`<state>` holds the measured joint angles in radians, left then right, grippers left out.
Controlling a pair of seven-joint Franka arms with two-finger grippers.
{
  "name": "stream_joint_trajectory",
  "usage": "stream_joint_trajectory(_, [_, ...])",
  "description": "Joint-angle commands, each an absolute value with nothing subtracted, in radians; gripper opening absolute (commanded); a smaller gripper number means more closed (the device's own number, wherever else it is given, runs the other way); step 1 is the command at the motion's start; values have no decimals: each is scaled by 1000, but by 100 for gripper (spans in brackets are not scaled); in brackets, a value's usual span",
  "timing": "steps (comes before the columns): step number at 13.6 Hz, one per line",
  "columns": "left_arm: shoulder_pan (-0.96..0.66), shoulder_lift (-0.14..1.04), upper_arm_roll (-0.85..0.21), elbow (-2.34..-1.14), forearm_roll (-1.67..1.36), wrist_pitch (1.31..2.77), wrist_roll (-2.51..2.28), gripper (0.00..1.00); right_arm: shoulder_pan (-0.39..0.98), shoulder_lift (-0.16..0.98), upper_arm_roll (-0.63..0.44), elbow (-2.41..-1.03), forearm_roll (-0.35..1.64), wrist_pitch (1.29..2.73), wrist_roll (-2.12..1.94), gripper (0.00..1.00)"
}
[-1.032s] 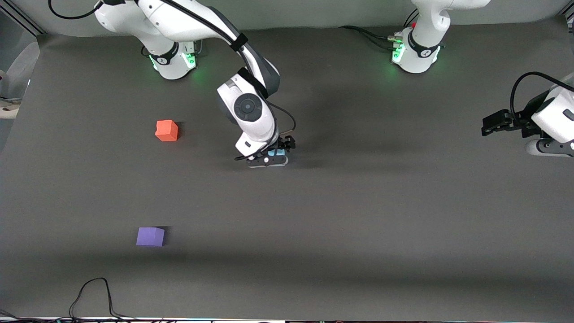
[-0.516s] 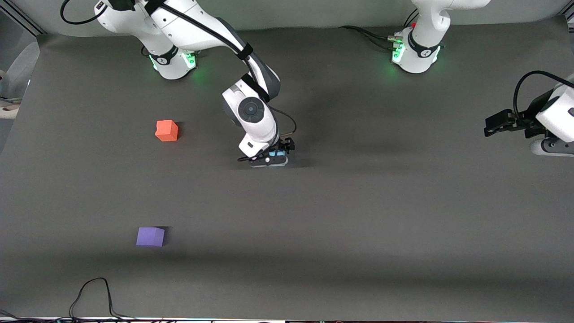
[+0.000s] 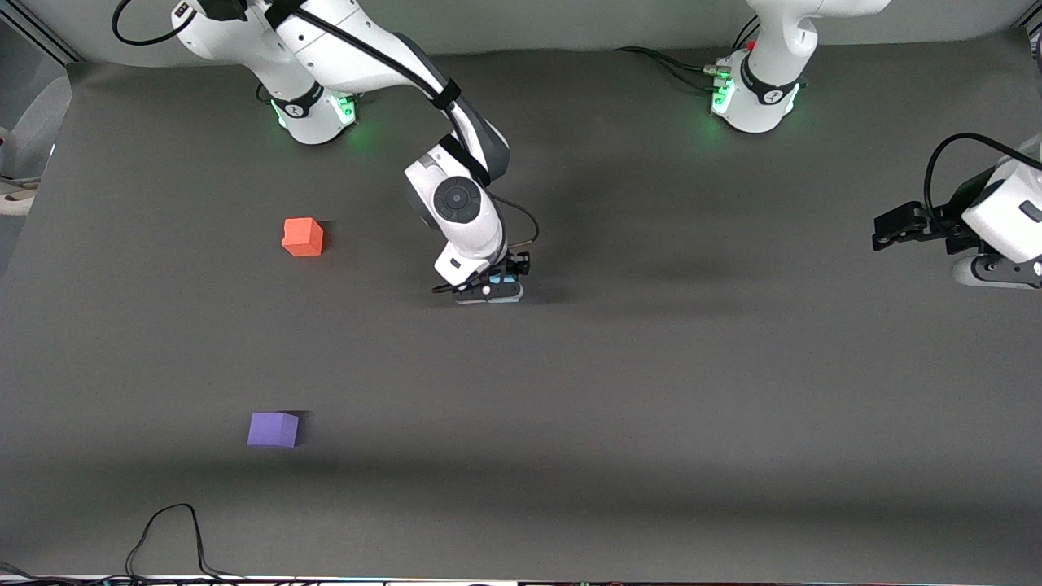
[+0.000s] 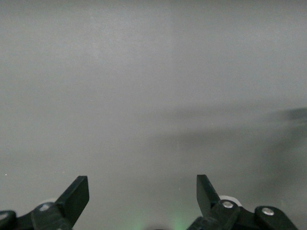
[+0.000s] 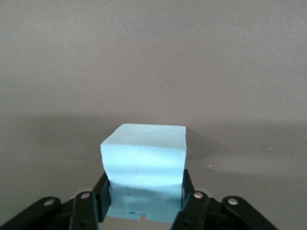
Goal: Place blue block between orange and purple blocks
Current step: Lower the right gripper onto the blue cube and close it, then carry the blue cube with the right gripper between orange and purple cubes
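Right end effector (image 3: 498,286), frame centre: 2 fingers closed on blue block (image 5: 144,165), low on tabletop (image 3: 692,391); orange block (image 3: 303,237) upper left; purple block (image 3: 273,429) lower left; left end effector (image 4: 143,196) fully open, holding nothing, waits at right edge.

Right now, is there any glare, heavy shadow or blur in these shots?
Front view: even light, green glow at both bases, soft shadow beside the right pincer. Right wrist view: blue block sharp, pinched. Left wrist view: hazy grey, faint shadows, left pincer open.
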<state>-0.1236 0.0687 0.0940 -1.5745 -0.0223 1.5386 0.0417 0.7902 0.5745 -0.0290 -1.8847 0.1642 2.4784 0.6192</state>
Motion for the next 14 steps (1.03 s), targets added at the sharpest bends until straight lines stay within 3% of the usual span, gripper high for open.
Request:
stream_joint_trajectory(1, [-117, 80, 83, -1546, -9, 1520, 43, 100, 801, 519, -67, -1890, 144, 2452, 632, 42])
stream_joint_trajectory(4, [-115, 74, 84, -1554, -3, 1548, 44, 100, 796, 398, -168, -1884, 144, 2272, 518, 42])
stream_joint_trajectory(9, [-117, 72, 84, -1560, 15, 1555, 48, 100, 795, 226, -450, -1882, 170, 2074, 226, 42])
stream_joint_trajectory(12, [-121, 74, 84, -1560, 15, 1548, 46, 100, 795, 221, -619, -1894, 195, 2034, 21, 42])
stream_joint_trajectory(14, [-117, 74, 84, -1560, 14, 1540, 46, 100, 793, 248, -669, -1933, 233, 2043, -64, 42])
